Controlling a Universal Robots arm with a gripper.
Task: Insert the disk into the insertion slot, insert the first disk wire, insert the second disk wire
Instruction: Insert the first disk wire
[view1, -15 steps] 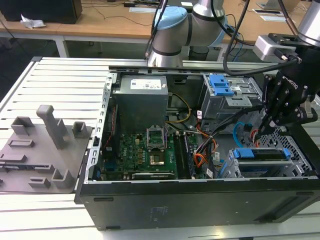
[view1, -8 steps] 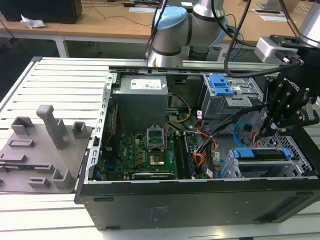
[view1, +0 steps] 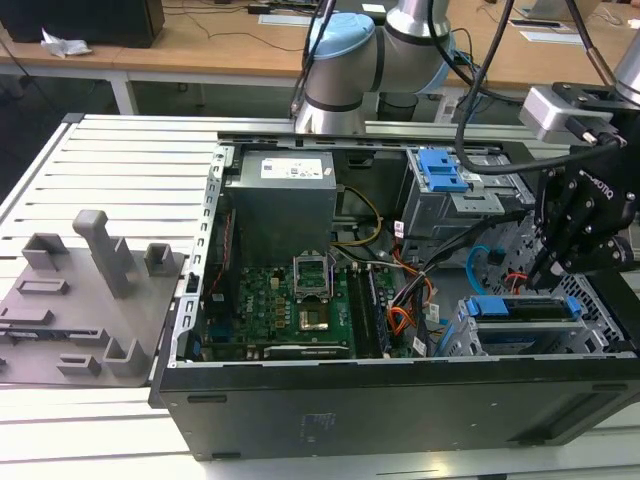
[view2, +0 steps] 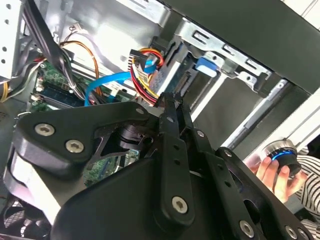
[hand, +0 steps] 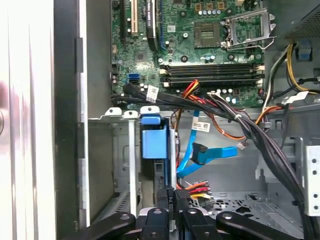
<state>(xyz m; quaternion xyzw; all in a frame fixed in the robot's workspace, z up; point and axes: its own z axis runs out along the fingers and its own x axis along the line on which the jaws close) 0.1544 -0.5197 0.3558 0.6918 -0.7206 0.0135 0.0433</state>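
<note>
The disk (view1: 522, 308), in its bright blue carrier (hand: 152, 142), sits inside the insertion slot (view1: 480, 338), the low grey perforated cage at the exterior view's right. My gripper (hand: 171, 200) hovers just behind the disk's rear edge. It is shut on a black plug with red, yellow and black wires (hand: 195, 189), the first disk wire. In the second wrist view the fingertips (view2: 169, 102) close beside that coloured wire bundle (view2: 145, 65), close to the carrier (view2: 207, 66). The second disk wire (hand: 210, 152), flat and light blue, hangs loose beside the cage with its dark plug (hand: 199, 149) free.
A taller grey cage with a blue latch (view1: 440, 170) stands behind the slot. Thick black cable bundles (hand: 250, 130) cross over the motherboard (view1: 290, 300). A person's hand (view2: 272, 172) holds a round knob beyond the case wall. Grey fixtures (view1: 90, 290) lie on the table at the exterior view's left.
</note>
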